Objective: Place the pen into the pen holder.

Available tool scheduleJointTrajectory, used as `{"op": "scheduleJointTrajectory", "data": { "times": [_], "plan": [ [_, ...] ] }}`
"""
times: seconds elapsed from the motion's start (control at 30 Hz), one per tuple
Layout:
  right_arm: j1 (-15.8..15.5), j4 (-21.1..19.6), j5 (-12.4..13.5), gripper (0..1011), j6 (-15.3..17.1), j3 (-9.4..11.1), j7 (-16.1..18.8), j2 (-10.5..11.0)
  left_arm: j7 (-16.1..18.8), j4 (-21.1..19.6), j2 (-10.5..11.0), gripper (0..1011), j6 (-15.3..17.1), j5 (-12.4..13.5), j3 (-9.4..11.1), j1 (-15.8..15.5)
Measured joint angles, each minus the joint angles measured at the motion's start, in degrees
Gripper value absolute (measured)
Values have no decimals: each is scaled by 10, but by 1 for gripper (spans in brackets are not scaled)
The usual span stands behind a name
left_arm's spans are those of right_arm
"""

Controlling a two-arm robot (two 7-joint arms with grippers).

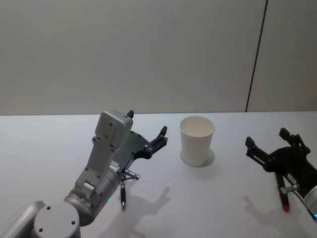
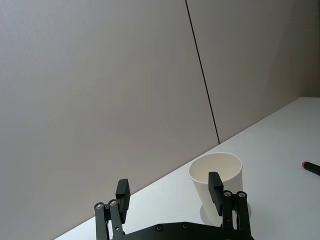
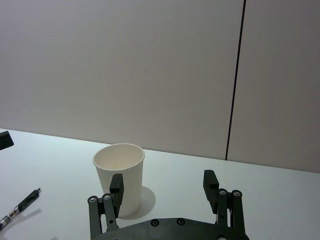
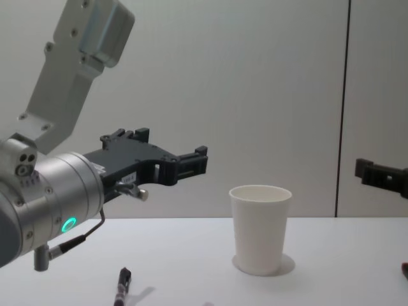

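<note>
Two tools in view, both with fingers spread apart and nothing clamped between them. On the robot's left, the left tool [image 1: 147, 124] raised clear of the desk [image 1: 44, 148], pointed towards the pen holder [image 1: 197, 141] and apart from it. In the left wrist view, fingers [image 2: 122, 194] wide, with the cup beyond them and nearer one finger. On the robot's right, the right tool [image 1: 266, 138] held over the desk, likewise aimed at the pen holder and not touching it. In the right wrist view, fingers [image 3: 116, 184] also wide, one of them in front of the cup's wall.

As for the pen holder: white paper cup with rolled rim, upright on the desk, mouth up, roughly midway between the two tools. One black pen [image 1: 123, 194] flat on the desk below the left arm, nearer the robot than the cup and well apart from it. One red-tipped pen [image 1: 284, 198] flat on the desk below the right tool, also well apart from the cup. Both pens outside the holder, neither touched by any finger
</note>
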Motion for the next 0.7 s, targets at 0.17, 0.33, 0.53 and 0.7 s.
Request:
{"op": "scheduleJointTrajectory", "data": {
  "times": [0.17,0.33,0.53,0.7],
  "plan": [
    [3,-3,16,1002,20,6,0,3,0,0,0,1003,0,0,0,0],
    [9,-6,31,1001,46,12,-2,5,0,0,0,1003,0,0,0,0],
    [22,-7,48,1001,83,18,-9,4,0,0,0,1003,0,0,0,0],
    [36,-5,61,1001,118,21,-15,0,0,0,0,1003,0,0,0,0]
  ]
}}
